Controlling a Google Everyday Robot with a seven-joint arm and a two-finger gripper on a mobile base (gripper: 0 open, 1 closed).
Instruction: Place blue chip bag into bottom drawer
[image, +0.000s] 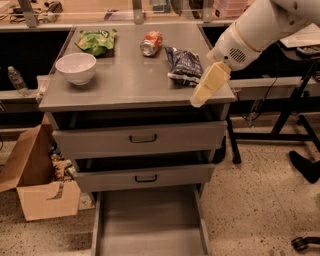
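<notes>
Crumpled, dark navy foil blue chip bag (184, 65) lies on the matte grey metal cabinet top (130, 82), upper centre-right. Cream, tapered gripper (197, 100) hangs just right of it at the front edge; it is open. Shallow, flat-floored grey bottom drawer (150, 225) stands pulled out, lower centre.

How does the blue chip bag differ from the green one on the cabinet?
The blue bag is dark navy; the green bag is bright green. The blue bag lies at the right, near the gripper, which hovers over the front right corner; the green bag lies at the back left. Both are crumpled, on the cabinet top.
</notes>
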